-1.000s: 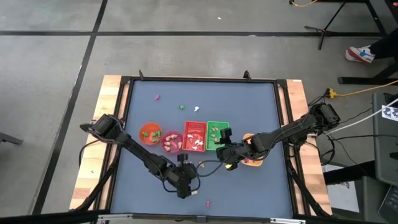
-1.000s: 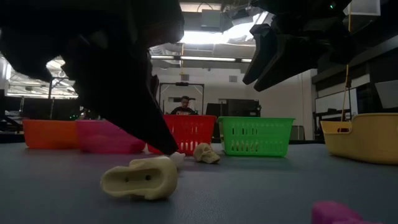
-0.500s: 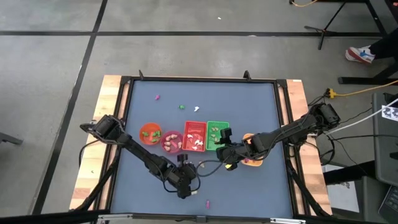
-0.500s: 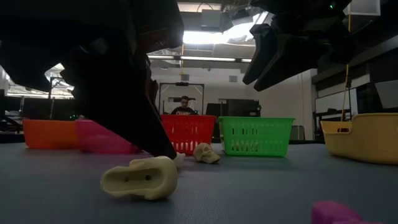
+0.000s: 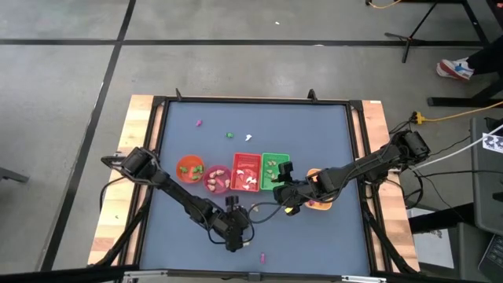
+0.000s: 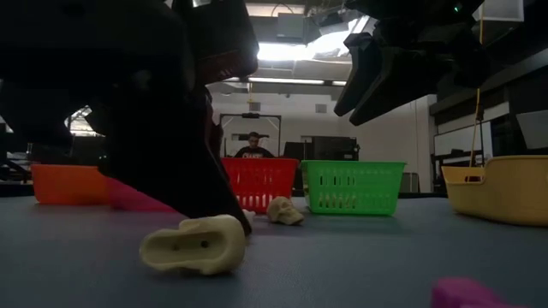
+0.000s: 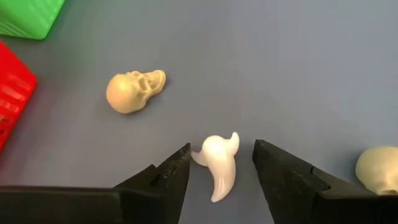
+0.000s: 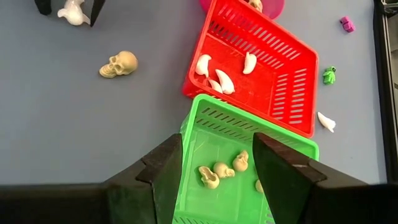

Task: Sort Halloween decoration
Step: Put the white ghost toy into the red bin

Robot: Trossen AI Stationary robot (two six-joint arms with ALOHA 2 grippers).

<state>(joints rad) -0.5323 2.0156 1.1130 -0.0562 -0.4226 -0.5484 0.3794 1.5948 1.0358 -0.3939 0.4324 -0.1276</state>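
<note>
The Halloween decoration pieces are tiny trinkets. In the left wrist view a white ghost (image 7: 219,167) lies flat on the blue table, and my left gripper (image 7: 222,152) stands open with one finger on either side of it, apart from it. A cream skull (image 7: 134,91) lies beyond it and another (image 7: 379,169) to one side. In the high view my left gripper (image 5: 234,232) is low near the table's near edge. My right gripper (image 5: 287,191) hangs open above the green tray (image 8: 249,168), which holds cream skulls. White ghosts lie in the red tray (image 8: 261,68).
An orange bowl (image 5: 189,167), a pink bowl (image 5: 216,179), the red tray (image 5: 246,171) and the green tray (image 5: 275,169) stand in a row mid-table. A yellow bowl (image 6: 505,188) stands under my right arm. Loose trinkets lie far (image 5: 230,135) and near (image 5: 262,256).
In the low view my left gripper's dark finger has come down closer to the table, behind the near cream skull. The trinkets have kept their places.
</note>
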